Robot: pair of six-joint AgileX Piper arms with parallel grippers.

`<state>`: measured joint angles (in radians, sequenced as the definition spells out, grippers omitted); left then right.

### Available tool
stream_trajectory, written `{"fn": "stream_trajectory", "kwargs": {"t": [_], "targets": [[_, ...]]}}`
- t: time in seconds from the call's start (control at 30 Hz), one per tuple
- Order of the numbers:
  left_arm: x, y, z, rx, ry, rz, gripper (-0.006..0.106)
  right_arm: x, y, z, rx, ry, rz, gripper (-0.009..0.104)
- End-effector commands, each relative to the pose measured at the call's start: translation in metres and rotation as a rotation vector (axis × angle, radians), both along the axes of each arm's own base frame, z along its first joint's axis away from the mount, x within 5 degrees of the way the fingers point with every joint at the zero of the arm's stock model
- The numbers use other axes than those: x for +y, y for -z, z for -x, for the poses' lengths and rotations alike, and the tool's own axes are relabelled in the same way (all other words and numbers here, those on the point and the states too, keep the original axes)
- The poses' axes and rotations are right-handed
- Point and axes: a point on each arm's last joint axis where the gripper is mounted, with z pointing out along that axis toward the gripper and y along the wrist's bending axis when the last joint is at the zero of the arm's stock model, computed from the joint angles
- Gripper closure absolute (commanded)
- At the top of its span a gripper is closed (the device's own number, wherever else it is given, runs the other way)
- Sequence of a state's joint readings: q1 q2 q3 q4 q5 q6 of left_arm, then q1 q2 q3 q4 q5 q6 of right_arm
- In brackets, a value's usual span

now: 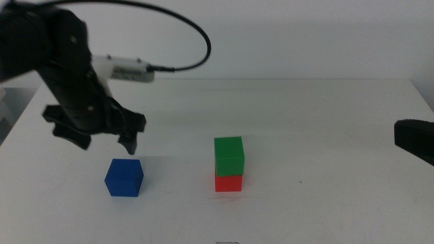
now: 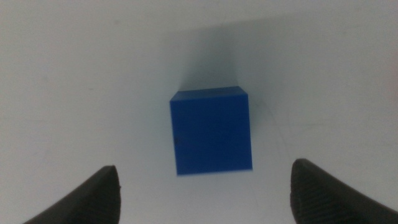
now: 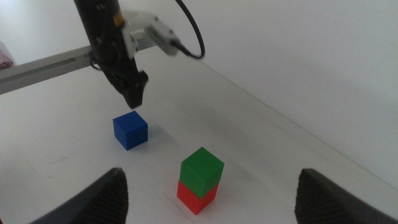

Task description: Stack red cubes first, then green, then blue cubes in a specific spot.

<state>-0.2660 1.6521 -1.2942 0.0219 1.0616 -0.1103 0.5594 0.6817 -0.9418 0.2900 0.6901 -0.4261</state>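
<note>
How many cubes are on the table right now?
3. The green cube sits on the red cube. The blue cube lies apart on the table, under the open left gripper. None seem hidden.

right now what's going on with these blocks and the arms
A stack is being built on the white table: the green cube already sits on the red cube. The blue cube rests alone on the table, apart from the stack. The left gripper hovers just above it, jaws open and holding nothing, apparently lining up to grasp. The right gripper waits open at the table's right edge, away from the cubes.
</note>
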Motion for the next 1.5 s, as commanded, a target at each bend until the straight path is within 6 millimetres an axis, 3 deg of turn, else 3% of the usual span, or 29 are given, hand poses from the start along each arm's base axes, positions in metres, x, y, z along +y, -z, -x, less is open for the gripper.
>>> {"fn": "stream_trajectory", "kwargs": {"t": [0.0,0.23,0.57,0.77,0.93,1.03,1.17,1.33,1.47], "targets": [[-0.005,-0.006,-0.006,-0.043,-0.008,0.024,0.007,-0.001,-0.014,-0.002,-0.075,0.024,-0.054,0.009],[-0.009,0.029,-0.02,0.047,0.006,0.001,0.007,-0.001,-0.014,-0.002,-0.075,0.024,-0.054,0.009],[-0.015,0.05,-0.032,0.046,0.006,0.027,0.009,-0.001,-0.014,-0.002,-0.075,0.024,-0.054,0.009],[-0.017,0.063,-0.034,0.091,-0.004,0.038,0.028,-0.001,-0.014,-0.002,-0.075,0.024,-0.054,0.009],[-0.018,0.066,-0.033,0.109,-0.013,0.05,0.051,-0.001,-0.014,-0.002,-0.075,0.024,-0.054,0.009],[-0.019,0.059,-0.027,0.157,-0.051,0.097,0.066,-0.001,-0.014,-0.002,-0.075,0.024,-0.054,0.009],[-0.02,0.034,-0.013,0.18,-0.09,0.152,0.082,-0.001,-0.014,-0.002,-0.075,0.024,-0.054,0.009],[-0.033,-0.023,0.006,0.124,-0.234,0.186,0.094,-0.001,-0.014,-0.002,-0.075,0.024,-0.054,0.009],[-0.056,-0.058,0.016,0.073,-0.252,0.121,0.095,-0.001,-0.014,-0.002,-0.075,0.024,-0.054,0.009]]}}
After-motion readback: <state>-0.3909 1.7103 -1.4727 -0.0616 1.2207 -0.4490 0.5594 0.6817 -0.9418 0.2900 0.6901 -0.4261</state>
